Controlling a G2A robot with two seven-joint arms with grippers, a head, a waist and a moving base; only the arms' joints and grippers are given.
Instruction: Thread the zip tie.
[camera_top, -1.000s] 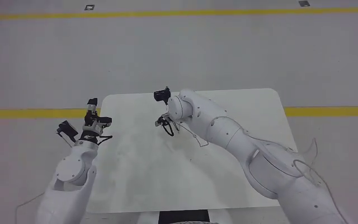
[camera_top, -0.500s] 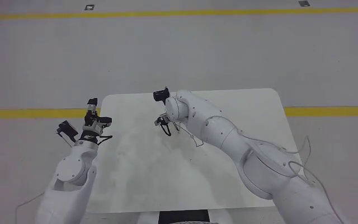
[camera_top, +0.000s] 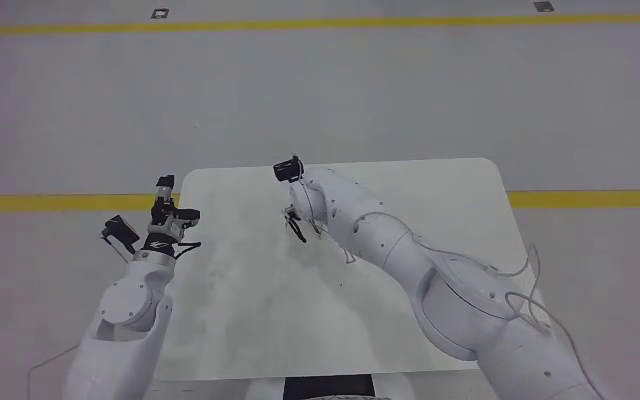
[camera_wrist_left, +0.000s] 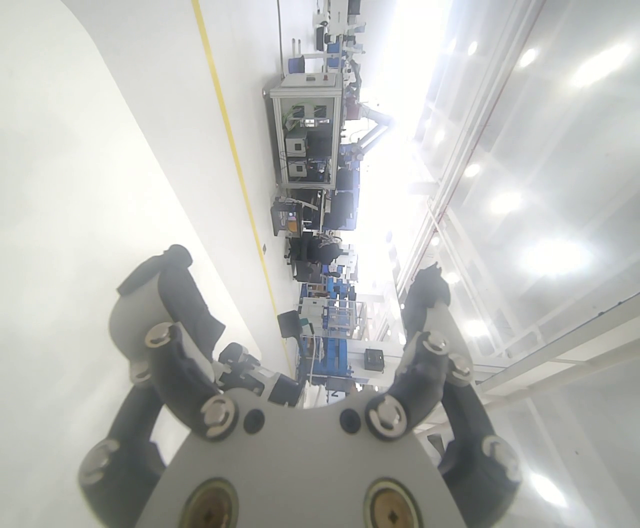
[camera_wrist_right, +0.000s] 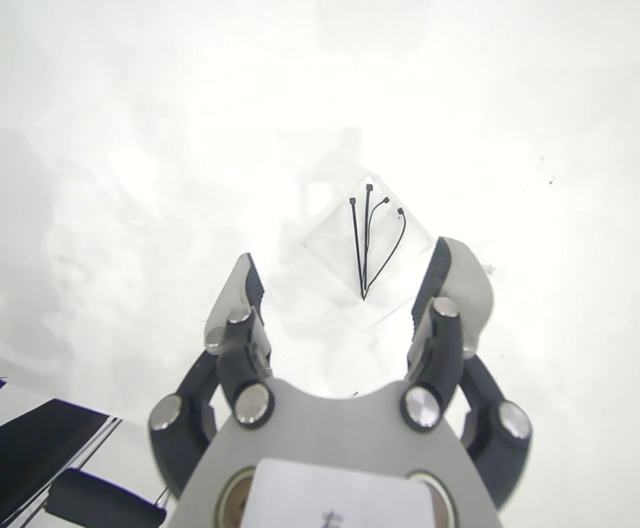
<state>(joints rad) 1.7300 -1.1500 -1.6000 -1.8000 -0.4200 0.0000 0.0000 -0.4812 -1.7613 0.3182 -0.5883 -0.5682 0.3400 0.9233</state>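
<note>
Several black zip ties (camera_wrist_right: 367, 240) lie fanned out, their tails meeting at one point, on a clear square tray (camera_wrist_right: 325, 240) on the white table (camera_top: 450, 200). My right gripper (camera_wrist_right: 345, 252) hangs open above the tray, with nothing between its fingers. In the top view the right gripper (camera_top: 295, 225) is over the table's left-centre part. My left gripper (camera_top: 172, 213) sits at the table's left edge. The left gripper (camera_wrist_left: 302, 265) is open and holds nothing.
The white table has rounded corners and a bare surface around the tray. A yellow floor line (camera_top: 570, 198) runs behind the table on both sides. Shelving and machines (camera_wrist_left: 310, 135) stand far off in the room.
My right arm's wrist has edged slightly to the left over the table. The left arm has stayed still.
</note>
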